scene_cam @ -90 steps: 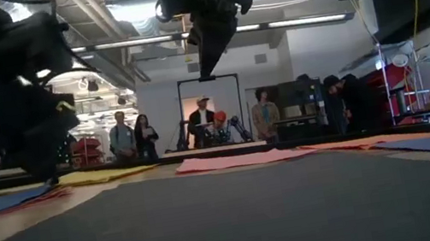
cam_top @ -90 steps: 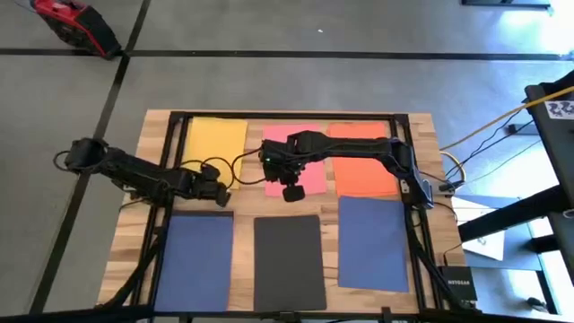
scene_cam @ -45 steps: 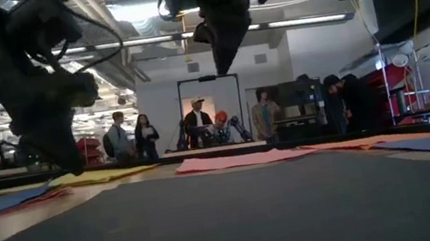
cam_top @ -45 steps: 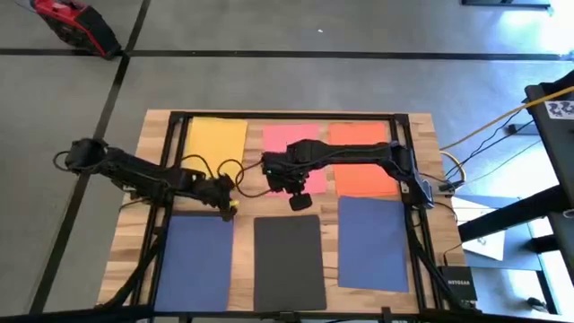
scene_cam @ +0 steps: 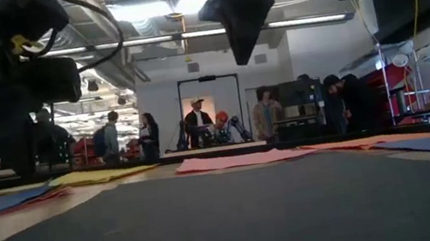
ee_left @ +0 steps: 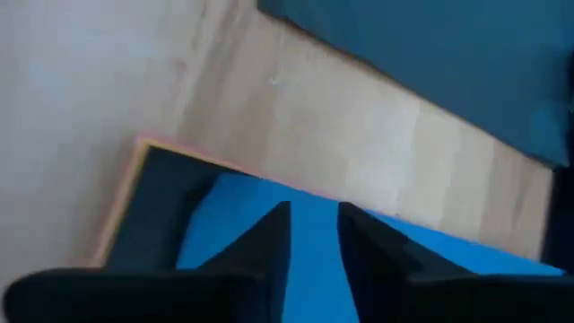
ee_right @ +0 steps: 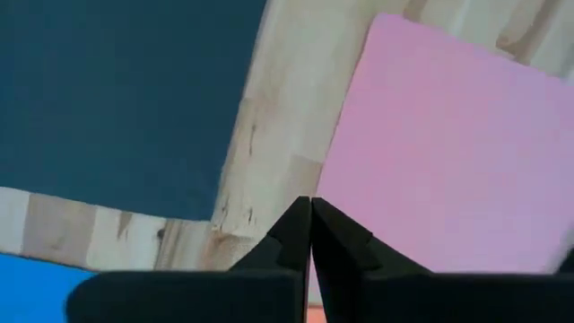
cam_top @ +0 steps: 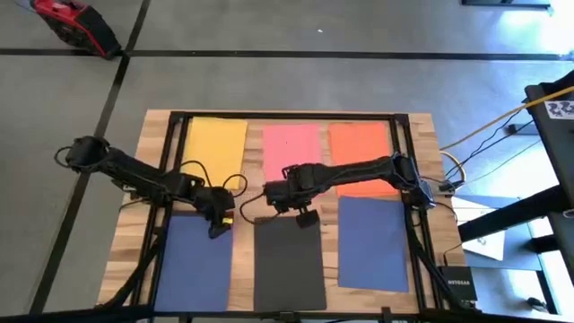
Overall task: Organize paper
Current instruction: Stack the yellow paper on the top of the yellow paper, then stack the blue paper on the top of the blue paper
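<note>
High view shows you six sheets in two rows; the left gripper hangs over the left blue sheet's far corner, the right gripper over the black sheet's far edge. Left wrist view: fingers narrowly parted above blue paper, so a shallow descent could skid off it. Right wrist view: fingers pressed together by the pink sheet; dragging might crumple or skew it
</note>
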